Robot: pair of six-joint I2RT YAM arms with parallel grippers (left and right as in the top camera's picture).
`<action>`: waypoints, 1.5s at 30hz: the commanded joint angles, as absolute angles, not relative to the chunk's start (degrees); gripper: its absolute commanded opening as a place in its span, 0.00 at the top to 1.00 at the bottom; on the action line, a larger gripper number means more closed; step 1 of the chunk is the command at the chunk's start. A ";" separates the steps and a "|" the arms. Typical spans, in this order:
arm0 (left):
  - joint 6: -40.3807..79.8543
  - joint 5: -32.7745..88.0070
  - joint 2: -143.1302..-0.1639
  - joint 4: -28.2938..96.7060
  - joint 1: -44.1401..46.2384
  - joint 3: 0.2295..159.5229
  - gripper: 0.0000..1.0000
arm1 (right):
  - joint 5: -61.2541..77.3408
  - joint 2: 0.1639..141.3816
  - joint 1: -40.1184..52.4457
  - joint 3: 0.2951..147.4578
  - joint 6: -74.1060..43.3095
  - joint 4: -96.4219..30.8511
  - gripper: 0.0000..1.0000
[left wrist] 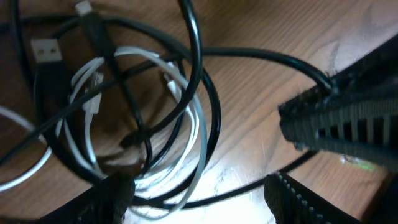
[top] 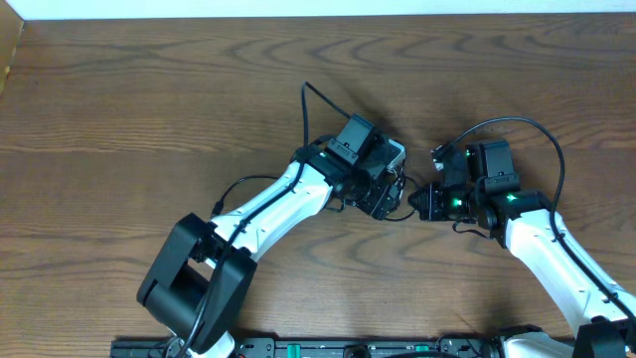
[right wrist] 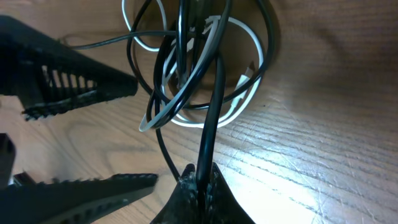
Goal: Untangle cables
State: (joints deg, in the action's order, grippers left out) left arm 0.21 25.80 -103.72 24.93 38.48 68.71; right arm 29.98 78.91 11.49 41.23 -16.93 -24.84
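Note:
A black cable (left wrist: pixel 214 112) and a white cable (left wrist: pixel 196 130) lie looped through each other in a tangle on the wooden table. A USB plug (left wrist: pixel 46 53) shows at its upper left. My left gripper (left wrist: pixel 199 193) is open, its fingers straddling the near edge of the tangle. My right gripper (right wrist: pixel 200 180) is shut on a strand of the black cable (right wrist: pixel 211 112), beside the white cable's loops (right wrist: pixel 249 93). In the overhead view the left gripper (top: pixel 383 194) and the right gripper (top: pixel 425 202) nearly meet and hide most of the tangle.
The arms' own thicker black wires (top: pixel 308 104) (top: pixel 537 129) arch over the left wrist and the right wrist. The wooden table (top: pixel 149 109) stretches to the left and back. A white edge runs along the far side (top: pixel 298 8).

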 commanded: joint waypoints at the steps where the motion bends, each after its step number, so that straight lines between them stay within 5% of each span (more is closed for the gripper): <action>1: -0.40 23.92 -106.43 23.46 38.61 68.77 0.27 | 30.11 78.87 11.35 41.15 -17.34 -25.28 0.99; 6: -0.40 21.67 -108.68 23.40 38.61 68.77 0.28 | 30.11 78.87 11.35 41.15 -17.34 -25.32 0.99; 8: -0.38 18.65 -108.66 23.42 38.59 68.79 0.57 | 30.11 78.87 11.35 41.15 -17.34 -25.32 0.99; 9: -0.38 16.97 -108.64 23.44 38.44 68.84 0.90 | 30.09 78.87 11.35 41.15 -17.32 -25.34 0.99; 10: -0.36 16.12 -108.57 23.53 38.30 68.86 0.92 | 30.02 78.87 11.35 41.15 -17.32 -25.41 0.99; 23: 1.54 15.77 -80.14 40.42 17.96 69.01 0.93 | -18.44 78.87 9.69 41.15 -40.14 -46.22 0.99; 33: 5.26 26.02 -66.65 42.09 -7.25 69.01 0.92 | -18.63 78.87 3.09 41.15 -44.36 -46.72 0.99; 42: 9.34 33.15 -71.05 43.79 -5.56 68.84 0.92 | -14.72 78.87 2.66 41.15 -44.21 -44.29 0.99; 45: 9.32 34.09 -74.15 45.23 -2.26 68.84 0.92 | -5.85 78.87 2.66 41.15 -35.66 -37.23 0.99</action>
State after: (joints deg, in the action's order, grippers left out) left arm 8.82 31.27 -72.01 44.12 -4.78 68.71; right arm -13.39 78.91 3.11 41.08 -42.50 -41.65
